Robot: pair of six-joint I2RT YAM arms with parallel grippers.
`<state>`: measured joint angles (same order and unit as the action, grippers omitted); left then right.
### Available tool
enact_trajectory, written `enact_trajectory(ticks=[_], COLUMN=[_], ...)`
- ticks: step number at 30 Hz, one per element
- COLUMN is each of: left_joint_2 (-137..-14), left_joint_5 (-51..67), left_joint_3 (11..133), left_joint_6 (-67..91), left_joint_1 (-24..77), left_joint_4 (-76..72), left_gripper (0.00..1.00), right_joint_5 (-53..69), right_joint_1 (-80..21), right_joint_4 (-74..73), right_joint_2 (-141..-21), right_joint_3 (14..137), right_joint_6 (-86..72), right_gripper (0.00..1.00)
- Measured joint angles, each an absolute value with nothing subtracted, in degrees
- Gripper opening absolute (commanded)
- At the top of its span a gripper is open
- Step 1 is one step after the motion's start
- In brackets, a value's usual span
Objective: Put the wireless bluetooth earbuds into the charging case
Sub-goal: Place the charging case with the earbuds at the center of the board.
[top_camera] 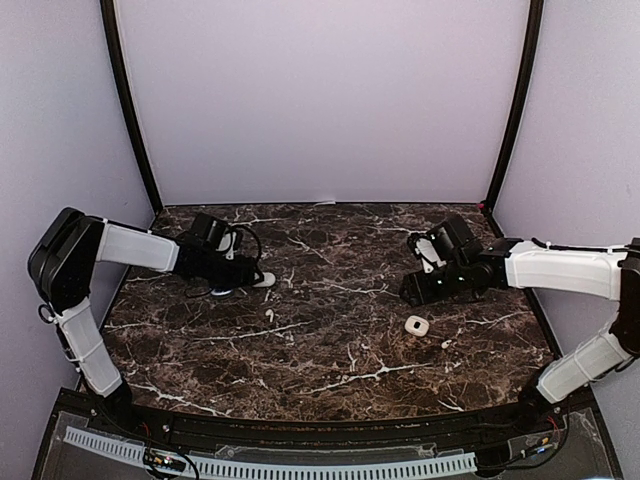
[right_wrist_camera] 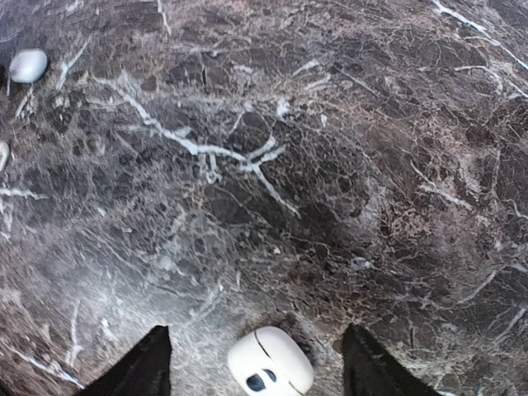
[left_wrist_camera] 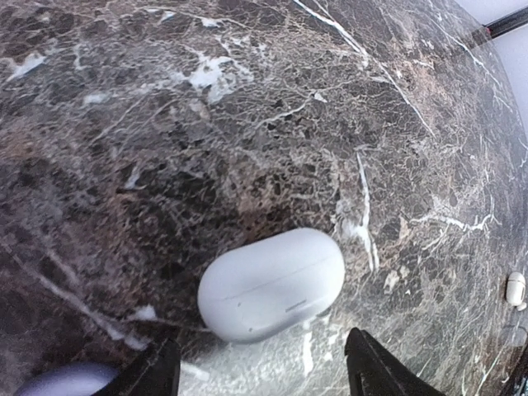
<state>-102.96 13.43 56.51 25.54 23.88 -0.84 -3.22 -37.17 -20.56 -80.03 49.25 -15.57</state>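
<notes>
I'm lining up a pick: the left gripper, fingers wide and empty, is hovering just beside the closed case. The right gripper, equally wide, is hanging far right of it over a second case, possibly open. An earbud is lying near the closed case. I'm judging the next move calls for opening a lid, then pinching that bud.

Soft even light, faint shadows, pale glare on the marble table, wrist views slightly blurred
</notes>
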Motion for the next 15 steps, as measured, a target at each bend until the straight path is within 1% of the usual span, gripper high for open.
enact_trajectory(ticks=[1,5,8,10,12,15], left_joint_2=[-101.8,-96.9,-92.6,-90.4,-89.1,-88.9], left_joint_5=[12.6,9.1,7.1,7.0,7.2,8.8], left_joint_3=[56.0,55.7,55.7,55.9,55.9,55.9], left_joint_6=[25.1,23.7,23.9,24.3,24.3,23.3], left_joint_1=[23.9,23.9,23.9,24.0,24.4,26.5], left_joint_4=[-0.2,2.7,4.6,5.3,5.4,5.0], left_gripper=[0.77,0.89,0.93,0.97,0.99,0.99], right_joint_5=[-3.9,-5.4,-5.0,-3.5,-1.7,1.8], right_joint_1=[-37.1,-37.1,-36.9,-36.5,-36.0,-35.4], right_joint_4=[-21.7,-24.1,-24.1,-23.9,-23.3,-21.4], right_joint_2=[-80.0,-79.8,-79.8,-80.2,-80.9,-82.5], right_joint_3=[49.2,48.2,46.6,45.9,45.6,45.3], right_joint_6=[-15.9,-17.4,-18.1,-18.4,-18.6,-18.8], right_gripper=[0.8,0.8,0.8,0.8,0.78,0.75])
